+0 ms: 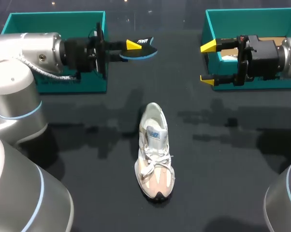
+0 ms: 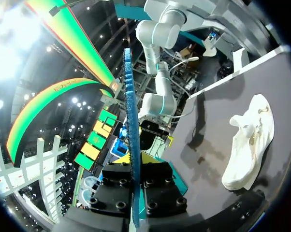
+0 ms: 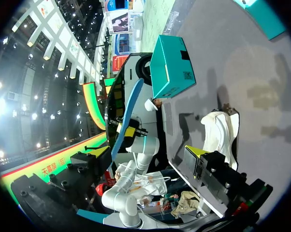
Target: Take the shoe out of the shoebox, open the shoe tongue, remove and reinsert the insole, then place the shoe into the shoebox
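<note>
Head view: the left gripper point(image 1: 134, 48) is clamped on the blue insole point(image 1: 141, 53), which juts out past its yellow tips above the dark, glossy tabletop point(image 1: 223, 164). Just behind that gripper sits the teal, open-topped left shoebox point(image 1: 53, 21). The right gripper point(image 1: 208, 63) hangs with its fingers spread wide and nothing between them, over the front wall of the right shoebox point(image 1: 252, 17). The white and beige shoe point(image 1: 155, 154) stands on its sole on the tabletop, well apart from both grippers. Soft shadows of the arms lie on the surface around it.

Left wrist view: the insole point(image 2: 130, 96) shows edge-on, a thin blue strip pinched between both fingers of the left gripper point(image 2: 134, 158) and running straight ahead of it. The shoe point(image 2: 249, 145) lies off to one side on the tabletop point(image 2: 218, 111).

Right wrist view: the right gripper point(image 3: 146, 151) is spread and empty. Ahead of it the insole point(image 3: 127, 113) is seen, with the left shoebox point(image 3: 172, 67) beyond. The shoe point(image 3: 220, 133) rests on the grey tabletop point(image 3: 261, 87) just ahead of one finger.
</note>
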Controlling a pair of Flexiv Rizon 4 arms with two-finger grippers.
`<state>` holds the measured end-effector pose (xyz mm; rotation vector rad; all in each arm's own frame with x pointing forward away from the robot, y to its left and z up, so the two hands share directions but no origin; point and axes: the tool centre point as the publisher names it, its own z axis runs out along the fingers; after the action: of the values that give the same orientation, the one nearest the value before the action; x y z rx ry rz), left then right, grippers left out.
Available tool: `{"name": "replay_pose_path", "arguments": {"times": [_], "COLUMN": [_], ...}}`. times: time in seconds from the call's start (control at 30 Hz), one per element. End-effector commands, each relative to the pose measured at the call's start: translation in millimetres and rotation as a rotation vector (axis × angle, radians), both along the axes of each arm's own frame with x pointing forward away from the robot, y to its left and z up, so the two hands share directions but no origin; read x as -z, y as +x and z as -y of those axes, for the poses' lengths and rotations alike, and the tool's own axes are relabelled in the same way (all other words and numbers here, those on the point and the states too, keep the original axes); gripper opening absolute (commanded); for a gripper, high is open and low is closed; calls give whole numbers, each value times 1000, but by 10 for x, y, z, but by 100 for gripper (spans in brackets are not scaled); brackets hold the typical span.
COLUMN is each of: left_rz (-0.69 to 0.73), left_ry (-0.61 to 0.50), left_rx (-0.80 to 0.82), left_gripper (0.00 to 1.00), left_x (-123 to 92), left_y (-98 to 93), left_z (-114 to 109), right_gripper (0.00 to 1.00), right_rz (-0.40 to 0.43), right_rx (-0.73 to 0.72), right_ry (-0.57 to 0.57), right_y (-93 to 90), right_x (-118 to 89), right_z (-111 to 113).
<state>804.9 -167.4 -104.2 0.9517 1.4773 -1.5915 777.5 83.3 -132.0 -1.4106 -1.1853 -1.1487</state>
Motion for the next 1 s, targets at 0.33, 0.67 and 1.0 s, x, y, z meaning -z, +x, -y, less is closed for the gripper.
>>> {"name": "replay_pose_path", "arguments": {"times": [0.33, 0.67, 1.0], "left_rz": [235, 346, 378], "left_ry": [-6, 1, 8], "left_rx": [-9, -14, -19], "left_gripper": [0, 0, 0], "left_x": [171, 222, 282], "left_y": [146, 187, 248], "left_z": [104, 119, 169], "right_gripper": [100, 100, 100], "right_rz": [0, 0, 12], "right_rx": [1, 1, -27], "right_ry": [-1, -1, 0], "right_y": [3, 3, -4], "right_x": [5, 5, 10], "right_z": [-13, -13, -215]}}
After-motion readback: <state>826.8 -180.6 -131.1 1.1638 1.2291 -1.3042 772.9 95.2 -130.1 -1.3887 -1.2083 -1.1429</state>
